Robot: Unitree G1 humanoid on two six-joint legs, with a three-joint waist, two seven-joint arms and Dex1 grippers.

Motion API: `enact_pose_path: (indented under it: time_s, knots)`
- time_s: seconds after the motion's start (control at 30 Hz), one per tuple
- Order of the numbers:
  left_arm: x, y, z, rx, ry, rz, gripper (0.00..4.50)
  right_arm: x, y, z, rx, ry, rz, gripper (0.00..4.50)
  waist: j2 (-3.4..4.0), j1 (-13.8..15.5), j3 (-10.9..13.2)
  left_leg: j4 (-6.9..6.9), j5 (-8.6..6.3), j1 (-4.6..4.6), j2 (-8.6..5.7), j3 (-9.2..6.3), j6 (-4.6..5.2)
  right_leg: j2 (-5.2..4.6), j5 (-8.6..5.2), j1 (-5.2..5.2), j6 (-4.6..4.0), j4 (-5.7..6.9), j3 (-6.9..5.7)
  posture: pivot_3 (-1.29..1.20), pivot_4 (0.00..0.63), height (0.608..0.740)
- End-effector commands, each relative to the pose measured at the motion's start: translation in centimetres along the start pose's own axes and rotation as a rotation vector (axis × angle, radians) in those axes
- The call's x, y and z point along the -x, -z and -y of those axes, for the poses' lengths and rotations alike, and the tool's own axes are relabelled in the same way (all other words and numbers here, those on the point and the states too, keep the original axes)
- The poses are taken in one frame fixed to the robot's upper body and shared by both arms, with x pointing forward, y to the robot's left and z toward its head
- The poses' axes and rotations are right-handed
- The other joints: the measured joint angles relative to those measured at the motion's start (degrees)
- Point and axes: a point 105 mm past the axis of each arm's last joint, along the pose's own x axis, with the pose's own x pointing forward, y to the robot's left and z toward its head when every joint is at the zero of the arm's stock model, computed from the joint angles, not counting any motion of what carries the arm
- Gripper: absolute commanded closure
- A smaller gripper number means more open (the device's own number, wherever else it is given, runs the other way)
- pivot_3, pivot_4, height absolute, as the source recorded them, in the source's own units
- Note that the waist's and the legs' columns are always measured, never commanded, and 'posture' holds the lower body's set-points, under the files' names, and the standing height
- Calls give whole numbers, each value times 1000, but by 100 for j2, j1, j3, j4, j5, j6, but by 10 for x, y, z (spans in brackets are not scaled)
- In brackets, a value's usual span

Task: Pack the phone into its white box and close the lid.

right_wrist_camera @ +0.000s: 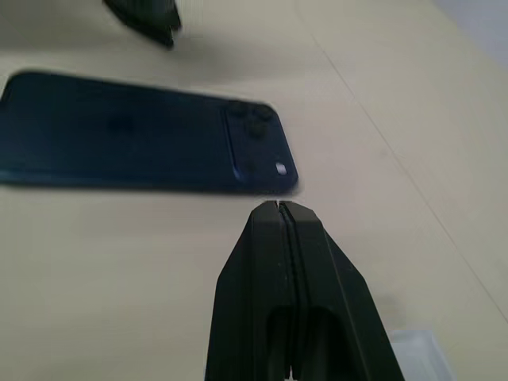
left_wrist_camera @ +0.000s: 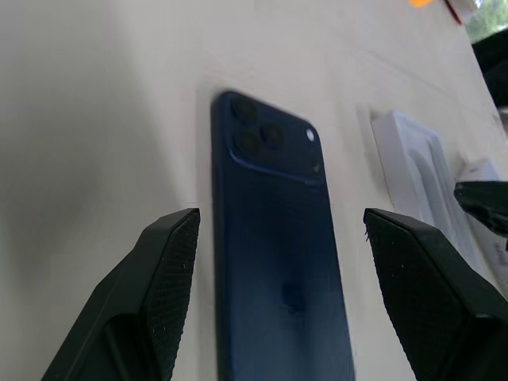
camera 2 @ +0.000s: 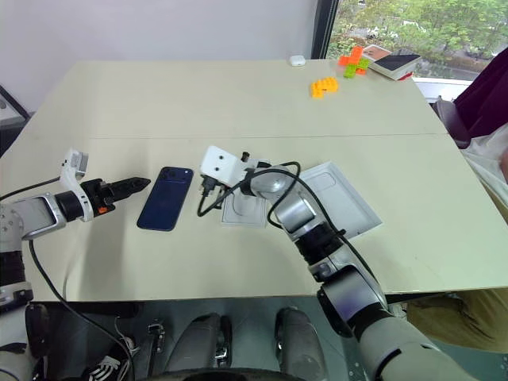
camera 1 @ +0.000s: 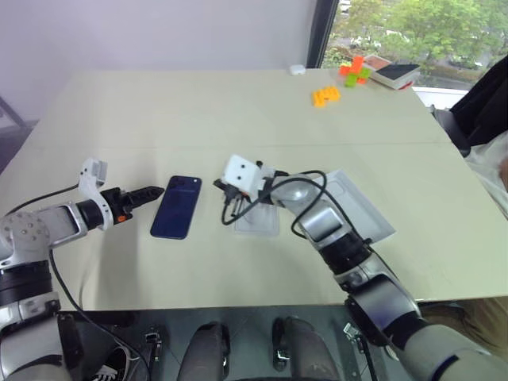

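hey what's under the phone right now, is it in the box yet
Not yet. The phone lies flat, back up, directly on the bare table, between the open left gripper and the shut right gripper. Its face-down screen is hidden.

No text, label, brand name, number or sign can be read anywhere. A faint darker mark is seen at the middle of the back of the phone (left_wrist_camera: 278, 262), but its shape cannot be made out. Nothing printed can be discerned on the small items at the far corner of the surface (camera 1: 238, 111).
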Motion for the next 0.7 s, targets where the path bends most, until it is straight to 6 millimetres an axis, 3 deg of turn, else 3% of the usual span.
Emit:
enact_pose_path:
  time_s: [0.03,0.3,0.53,0.7]
  knots:
    - [-1,-8,2,36,32,5,1005,-7,-10,-5,-55,-62,-17,4489,0,8,0,0,0,0,0,-1,-1,1,0,0,0,0,-1,0,150,740]
    - [-17,-1,10,193,158,-77,1005,-20,8,-16,-85,-116,-162,4489,-1,-6,-1,0,1,0,-2,2,-1,0,0,0,0,1,0,0,150,740]
    - [-27,31,-2,192,90,-237,1005,-32,10,-17,-92,-99,-204,4489,0,-15,-1,-1,2,4,-2,4,-4,-2,0,-1,0,7,1,0,150,740]
    - [-28,30,5,190,121,-252,1005,-33,8,-19,-101,-107,-196,4489,0,-10,-4,0,3,7,-4,2,-5,-7,0,3,-1,10,1,0,150,740]
